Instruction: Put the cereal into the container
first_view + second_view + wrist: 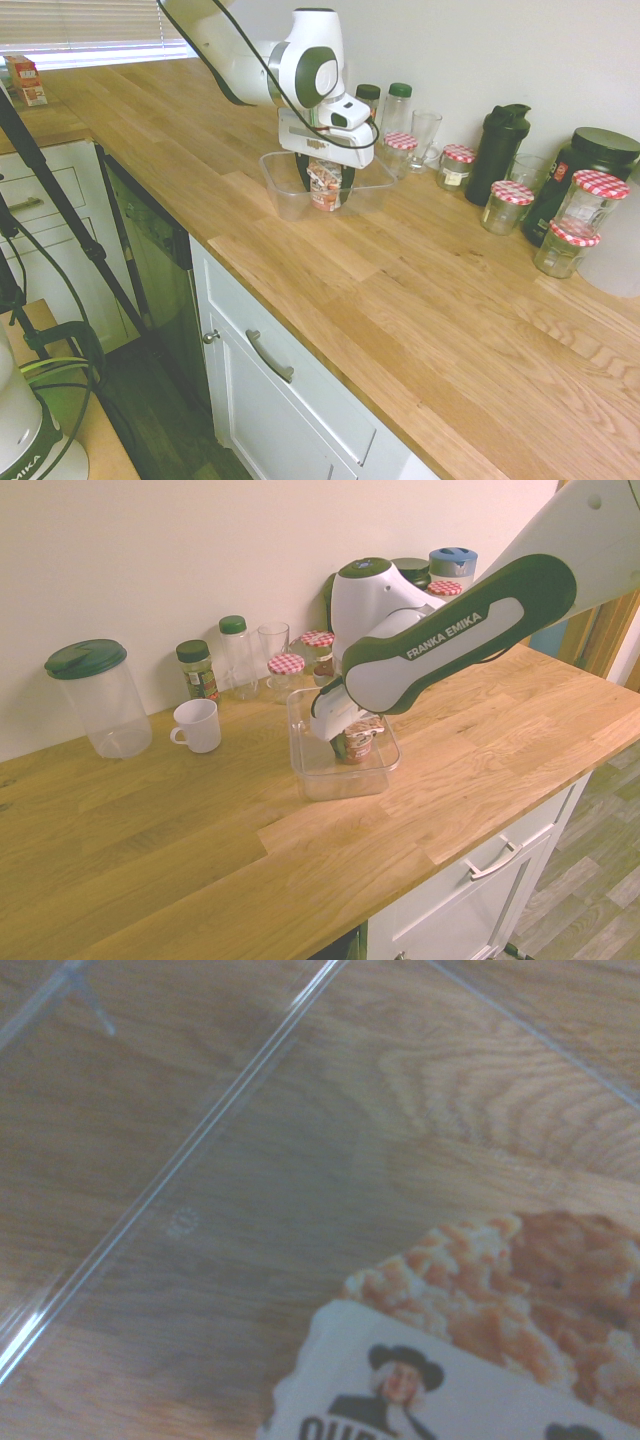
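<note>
1. One Quaker cereal cup (326,186), red and white, is upright inside the clear rectangular plastic tub (286,203).
2. The hand (324,172) points down into the tub, with a dark finger on each side of the cup; whether they grip it I cannot tell.
3. The tub rests on the wooden surface (330,290), near glass jars with red-checked lids (286,680).
</note>
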You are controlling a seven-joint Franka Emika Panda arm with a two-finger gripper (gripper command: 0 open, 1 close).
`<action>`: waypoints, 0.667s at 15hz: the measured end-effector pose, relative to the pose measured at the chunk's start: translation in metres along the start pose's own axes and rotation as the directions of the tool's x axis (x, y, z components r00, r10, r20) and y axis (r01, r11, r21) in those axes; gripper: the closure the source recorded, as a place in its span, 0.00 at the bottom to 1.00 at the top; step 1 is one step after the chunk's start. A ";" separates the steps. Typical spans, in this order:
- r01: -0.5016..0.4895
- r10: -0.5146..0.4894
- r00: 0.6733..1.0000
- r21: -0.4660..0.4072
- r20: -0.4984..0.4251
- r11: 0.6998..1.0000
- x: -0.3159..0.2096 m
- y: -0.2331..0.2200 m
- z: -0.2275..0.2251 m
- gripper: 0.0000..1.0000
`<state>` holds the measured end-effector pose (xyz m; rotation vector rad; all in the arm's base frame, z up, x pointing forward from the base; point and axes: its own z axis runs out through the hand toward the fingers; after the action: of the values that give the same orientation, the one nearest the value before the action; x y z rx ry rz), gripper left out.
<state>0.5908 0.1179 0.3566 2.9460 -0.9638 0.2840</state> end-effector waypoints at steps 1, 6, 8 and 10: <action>-0.015 0.015 1.000 0.001 0.019 1.000 -0.003 0.000 -0.008 0.00; -0.064 0.062 0.993 0.022 0.099 0.998 -0.040 0.006 -0.069 0.00; -0.070 0.066 0.994 0.040 0.092 0.997 -0.050 0.015 -0.089 0.00; -0.080 0.076 0.993 0.052 0.087 0.995 -0.053 0.025 -0.102 0.00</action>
<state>0.5174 0.1377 0.4469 2.9970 -1.1009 0.1926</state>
